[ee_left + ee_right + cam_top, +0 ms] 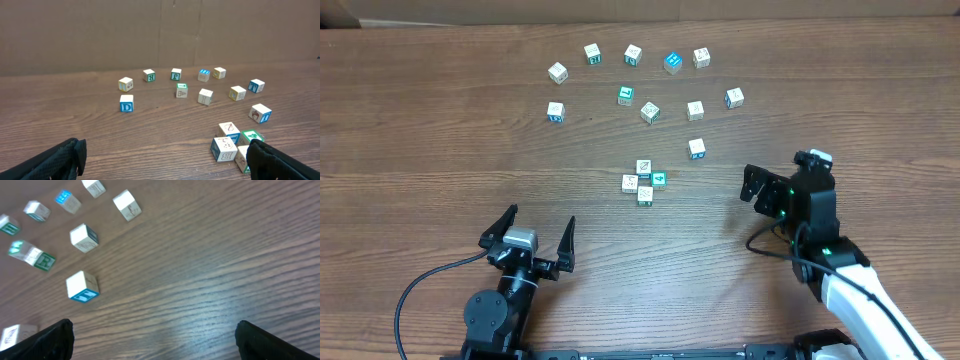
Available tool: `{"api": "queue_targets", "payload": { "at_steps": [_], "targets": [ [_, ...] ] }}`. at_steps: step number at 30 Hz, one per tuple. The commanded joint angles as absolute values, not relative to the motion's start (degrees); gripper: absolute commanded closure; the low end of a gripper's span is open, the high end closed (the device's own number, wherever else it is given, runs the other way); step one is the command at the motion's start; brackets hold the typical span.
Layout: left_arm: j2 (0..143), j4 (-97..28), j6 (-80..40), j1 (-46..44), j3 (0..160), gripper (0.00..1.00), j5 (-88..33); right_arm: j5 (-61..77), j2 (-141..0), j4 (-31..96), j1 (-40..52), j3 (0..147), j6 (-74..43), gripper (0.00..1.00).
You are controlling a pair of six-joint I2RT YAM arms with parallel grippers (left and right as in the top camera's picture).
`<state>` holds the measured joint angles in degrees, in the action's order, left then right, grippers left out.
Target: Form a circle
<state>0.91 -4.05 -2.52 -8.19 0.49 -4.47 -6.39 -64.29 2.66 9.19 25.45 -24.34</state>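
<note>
Fifteen small cubes (650, 112) are seen on the desk (440, 150): eleven scattered toward the far edge, four clustered at the centre. Nearer the front edge, the left gripper (541, 215) and right gripper (752, 184) are spread wide, holding nothing.

Scattered cubes (650, 112) on wooden table (440, 150)
</note>
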Motion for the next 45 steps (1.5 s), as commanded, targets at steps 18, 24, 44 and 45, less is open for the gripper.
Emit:
{"api": "queue_targets", "payload": {
  "at_steps": [18,24,44,45],
  "targets": [
    [0.21,-4.23,-1.26,-8.27,0.27,0.00,-4.08,0.43,-42.39,-14.66,6.61,5.08,-18.57,0.00],
    [0.21,-4.23,-1.26,-8.27,0.27,0.00,-4.08,1.67,-36.84,-14.00,5.30,2.74,-18.57,0.00],
    [0.21,-4.23,-1.26,-8.27,0.27,0.01,-4.08,3.09,-16.29,0.78,2.90,0.45,-18.52,0.00],
    [0.21,-4.23,-1.26,-8.27,0.27,0.00,-4.08,3.09,-15.62,1.41,2.92,0.45,-18.52,0.00]
  ]
}}
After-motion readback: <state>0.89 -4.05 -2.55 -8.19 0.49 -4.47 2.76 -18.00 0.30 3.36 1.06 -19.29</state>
